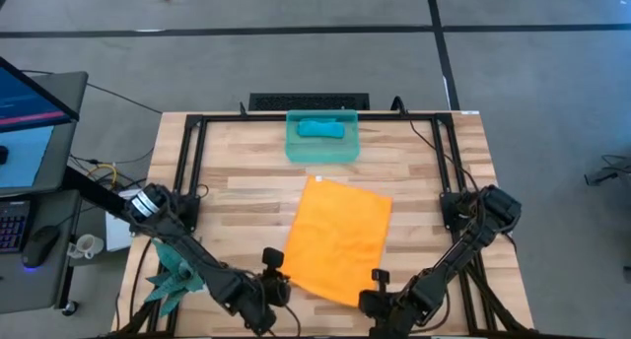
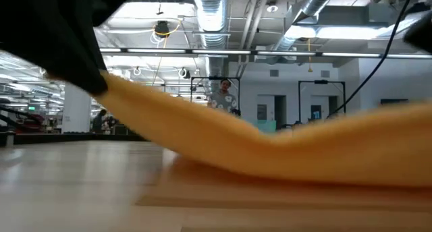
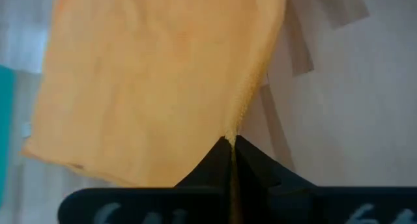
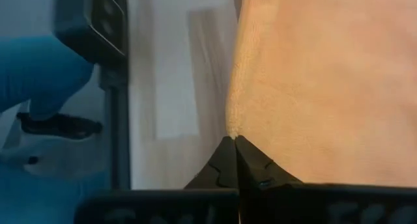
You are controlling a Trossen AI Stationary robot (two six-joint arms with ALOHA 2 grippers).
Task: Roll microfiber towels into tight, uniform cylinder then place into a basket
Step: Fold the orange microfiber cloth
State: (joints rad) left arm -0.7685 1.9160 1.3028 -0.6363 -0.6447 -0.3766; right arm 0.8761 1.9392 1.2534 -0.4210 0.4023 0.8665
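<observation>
My left gripper [image 1: 268,270] sits at the near left corner of the orange towel [image 1: 338,238], and its fingers are pinched tight on that corner; the left wrist view shows the cloth edge running straight into the closed tips. From table height the corner on that side is lifted off the wood, the cloth drooping away from it toward the middle.

The towel itself lies spread flat and slightly askew in the middle of the table [image 1: 237,196], with nothing rolled yet. Beyond its far edge stands the basket [image 1: 322,147], and a teal-blue towel [image 1: 322,130] already rests inside it as a small bundle. A teal spiky plant figure [image 1: 170,275] lies off by my left arm and has no part in this.

My right gripper [image 1: 379,279] is at the near right corner, closed on the towel's edge in the same way.

So I judge the step to be the start of the roll: both near corners are taken. The next move calls for both grippers to lift and carry the near edge forward together, evenly, so the first turn lands straight and tight. If one side leads, the roll will likely come out as a cone.
</observation>
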